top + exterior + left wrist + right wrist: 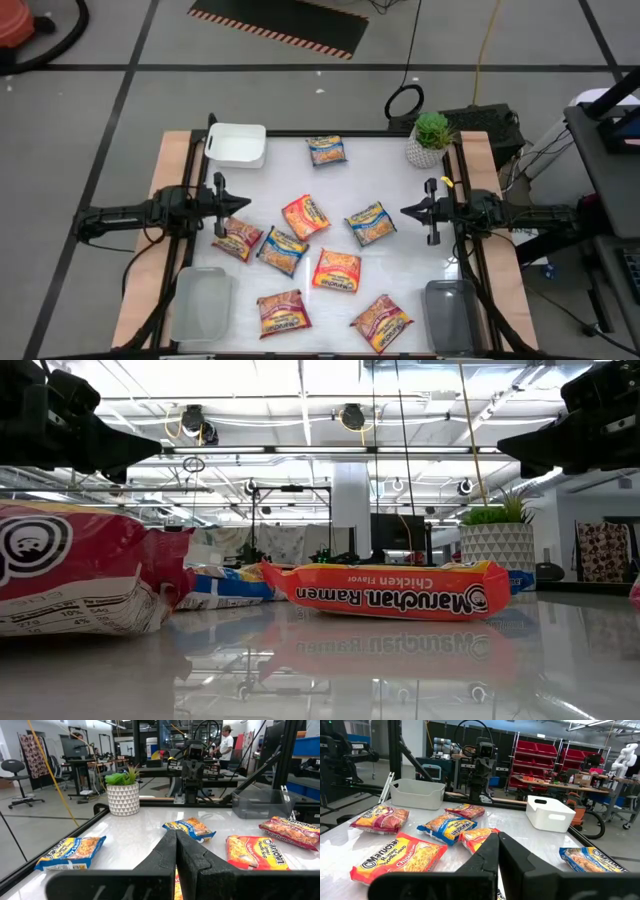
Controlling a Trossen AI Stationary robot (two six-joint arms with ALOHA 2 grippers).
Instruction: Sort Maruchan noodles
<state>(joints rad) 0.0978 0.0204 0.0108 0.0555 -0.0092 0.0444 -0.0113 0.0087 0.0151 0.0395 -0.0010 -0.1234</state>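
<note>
left end effector [243, 204] at surface's left edge | right end effector [407, 211] at right edge | eight flat square plastic ramen packets [306, 216] scattered between

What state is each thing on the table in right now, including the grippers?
Left gripper: shut, empty, at the table's left edge.
Right gripper: shut, empty, at the right edge.
Noodle packets: eight, loose on the table, unsorted.
White bin: empty.
Left clear bin: empty.
Right clear bin: empty.
Potted plant: upright.
</note>
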